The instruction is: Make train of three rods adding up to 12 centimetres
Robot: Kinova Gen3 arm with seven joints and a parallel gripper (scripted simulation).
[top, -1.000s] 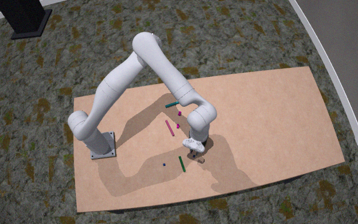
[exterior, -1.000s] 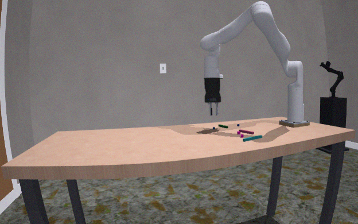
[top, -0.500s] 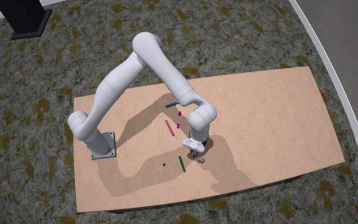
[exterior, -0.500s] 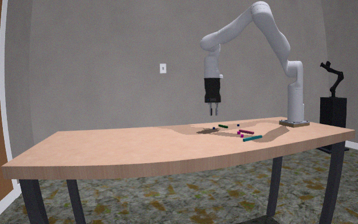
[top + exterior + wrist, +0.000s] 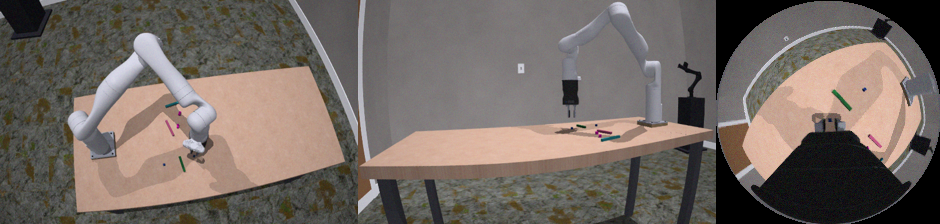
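Rods lie scattered on the desk (image 5: pixel 258 120), none touching another. A green rod (image 5: pixel 182 163) lies flat near the front, with one blue cube (image 5: pixel 164 164) well apart on its base-ward side and a second blue cube (image 5: pixel 572 128) directly under the claw (image 5: pixel 571 114). Further back lie a pink rod (image 5: pixel 169 127), two magenta cubes (image 5: pixel 178 126) (image 5: pixel 179 113) just beside it, and a turquoise rod (image 5: pixel 171 104) whose far end is hidden beneath the arm's forearm. The claw hangs well above the desk, pointing straight down, its fingers (image 5: pixel 569 112) half-closed around nothing. From the wrist view, the blue cube (image 5: pixel 830 120) shows small between the fingertips; the claw's dark body blocks the lower half, cutting off the turquoise rod almost entirely.
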